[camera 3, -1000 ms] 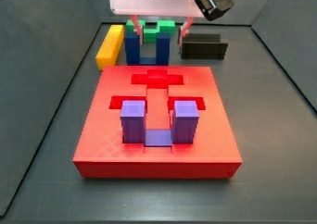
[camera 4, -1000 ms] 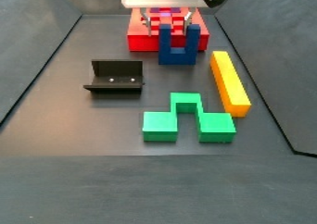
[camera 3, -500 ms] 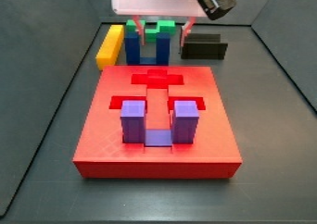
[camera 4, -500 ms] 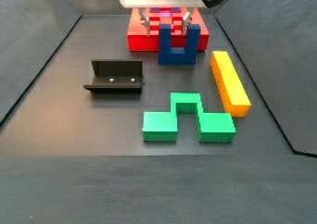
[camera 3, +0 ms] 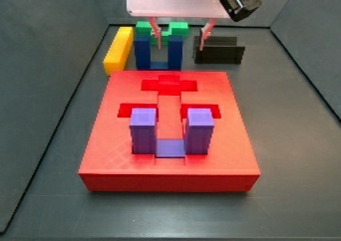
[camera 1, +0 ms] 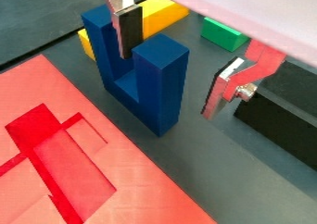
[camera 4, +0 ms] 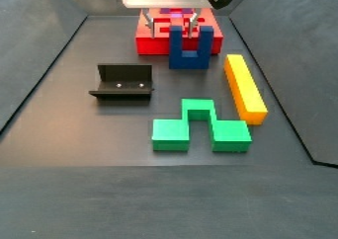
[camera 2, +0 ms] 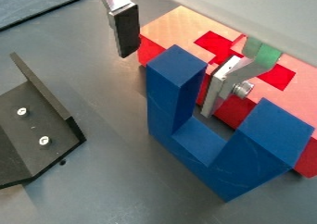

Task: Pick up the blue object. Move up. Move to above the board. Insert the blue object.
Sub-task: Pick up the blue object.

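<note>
The blue object [camera 3: 162,52] is a dark blue U-shaped block. It stands upright on the floor just behind the red board [camera 3: 134,86]; it also shows in a side view [camera 4: 191,48]. My gripper [camera 3: 185,33] is open and low over it. In both wrist views the fingers straddle one arm of the blue object [camera 1: 158,80] [camera 2: 173,89]. One dark pad [camera 1: 128,29] sits in the slot between the arms. The other finger [camera 1: 233,80] is outside that arm, with a gap showing. The gripper also shows in the wrist views [camera 1: 180,56] [camera 2: 176,56].
A purple U-shaped block [camera 3: 167,130] sits in the board's near recess; a cross-shaped recess [camera 3: 167,84] lies behind it. A yellow bar [camera 4: 244,85], a green block [camera 4: 199,124] and the fixture [camera 4: 122,82] stand on the floor around the blue object.
My gripper has shifted slightly sideways, so its fingers now reach around one arm of the blue object. The blue object has not moved.
</note>
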### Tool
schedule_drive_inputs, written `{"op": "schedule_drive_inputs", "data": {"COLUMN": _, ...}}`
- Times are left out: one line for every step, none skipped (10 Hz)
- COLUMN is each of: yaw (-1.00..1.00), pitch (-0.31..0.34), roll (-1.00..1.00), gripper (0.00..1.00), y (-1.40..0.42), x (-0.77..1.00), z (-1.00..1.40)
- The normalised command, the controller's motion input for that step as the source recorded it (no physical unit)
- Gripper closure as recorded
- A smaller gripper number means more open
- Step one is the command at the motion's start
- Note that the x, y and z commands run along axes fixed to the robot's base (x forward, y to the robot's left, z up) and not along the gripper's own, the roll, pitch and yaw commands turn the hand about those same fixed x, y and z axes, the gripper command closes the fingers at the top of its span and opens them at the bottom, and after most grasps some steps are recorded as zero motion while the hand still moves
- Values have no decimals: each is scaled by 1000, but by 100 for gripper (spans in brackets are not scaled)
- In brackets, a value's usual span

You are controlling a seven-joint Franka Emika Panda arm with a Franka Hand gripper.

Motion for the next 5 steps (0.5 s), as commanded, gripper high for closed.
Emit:
{"op": "schedule_drive_inputs", "data": {"yaw": 0, "pitch": 0, "roll": 13, "gripper": 0, "y": 0, "x": 17, "z": 0}}
{"op": "schedule_drive_inputs", "data": {"yaw": 0, "pitch": 0, "roll": 0, "gripper": 0, "y": 0, "x": 46, "z": 0}}
{"op": "schedule_drive_inputs", "data": {"yaw": 0, "pitch": 0, "roll": 0, "gripper": 0, "y": 0, "x": 40, "z": 0}}
{"op": "schedule_drive_inputs", "data": {"yaw": 0, "pitch": 0, "roll": 0, "gripper": 0, "y": 0, "x": 40, "z": 0}}
{"op": "schedule_drive_inputs", "data": {"yaw": 0, "pitch": 0, "roll": 6, "gripper": 0, "y": 0, "x": 0, "z": 0}}
